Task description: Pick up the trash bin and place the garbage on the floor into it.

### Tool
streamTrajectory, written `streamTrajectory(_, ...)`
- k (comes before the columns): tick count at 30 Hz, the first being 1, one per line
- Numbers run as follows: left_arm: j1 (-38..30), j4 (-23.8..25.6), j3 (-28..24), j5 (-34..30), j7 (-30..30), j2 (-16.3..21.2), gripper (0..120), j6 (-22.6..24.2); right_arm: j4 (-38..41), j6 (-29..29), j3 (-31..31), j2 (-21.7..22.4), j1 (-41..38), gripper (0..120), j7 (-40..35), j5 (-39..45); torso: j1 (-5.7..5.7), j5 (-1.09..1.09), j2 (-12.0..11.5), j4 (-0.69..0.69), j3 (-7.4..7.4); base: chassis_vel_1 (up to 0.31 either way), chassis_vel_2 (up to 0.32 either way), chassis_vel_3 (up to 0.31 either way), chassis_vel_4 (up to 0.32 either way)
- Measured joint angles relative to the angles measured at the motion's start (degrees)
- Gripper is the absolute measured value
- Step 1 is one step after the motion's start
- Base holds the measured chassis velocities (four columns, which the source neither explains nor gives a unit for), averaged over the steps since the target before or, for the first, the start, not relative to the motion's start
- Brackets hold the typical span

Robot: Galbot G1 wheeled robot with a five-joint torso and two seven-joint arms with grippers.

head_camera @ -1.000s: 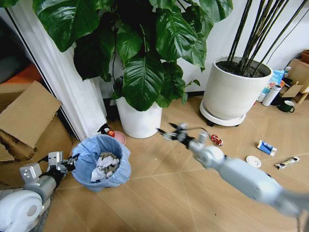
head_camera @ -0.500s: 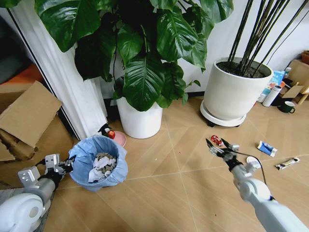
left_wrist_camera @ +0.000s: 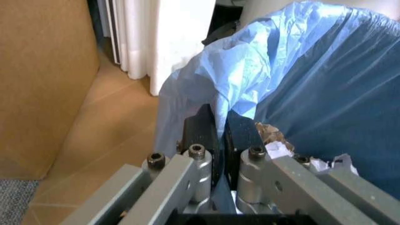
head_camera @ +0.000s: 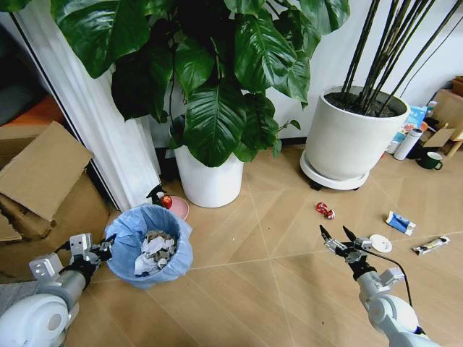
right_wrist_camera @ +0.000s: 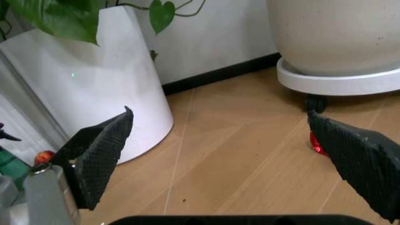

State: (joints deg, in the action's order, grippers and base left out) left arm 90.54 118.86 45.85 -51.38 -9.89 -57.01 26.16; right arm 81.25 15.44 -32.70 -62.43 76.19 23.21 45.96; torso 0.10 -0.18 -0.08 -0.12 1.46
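Observation:
The trash bin (head_camera: 148, 249), lined with a crinkled light-blue bag, stands on the herringbone floor (head_camera: 246, 289) at the lower left, with crumpled tissues inside. My left gripper (head_camera: 103, 248) is shut on its rim, the pads pinching the bag's fold (left_wrist_camera: 220, 123) on the trash bin (left_wrist_camera: 300, 75). At the lower right, my right gripper (head_camera: 335, 236) hangs open and holds nothing, just left of the white lid (head_camera: 380, 243). A crushed red can (head_camera: 325, 210), a blue-white wrapper (head_camera: 399, 222) and a small tube (head_camera: 430, 245) lie nearby. The right gripper (right_wrist_camera: 231, 154) faces the red can (right_wrist_camera: 315, 143).
Two large white planters (head_camera: 210, 181) (head_camera: 351, 137) stand behind. A spray bottle with a pink dish (head_camera: 168, 202) sits beside the bin. Cardboard boxes (head_camera: 40, 173) and a curtain (head_camera: 101, 123) border the left. A bottle (head_camera: 406, 143) and mug (head_camera: 430, 160) are far right.
My right arm has swung from the middle of the floor to the right and drawn back toward me, ending open near the white lid. The left gripper stays on the bin's rim.

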Motion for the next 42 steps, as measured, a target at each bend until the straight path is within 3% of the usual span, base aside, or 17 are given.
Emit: streamTrajectory(42, 0.65, 1.60, -0.11, -0.18, -0.52, -0.15, 0, 0.28, -0.15, 1.57, 0.52, -0.60, 0.93, 100, 2.66, -0.76, 0.01, 0.00, -0.01, -0.01, 0.00, -0.160, -0.010, 0.164, 0.005)
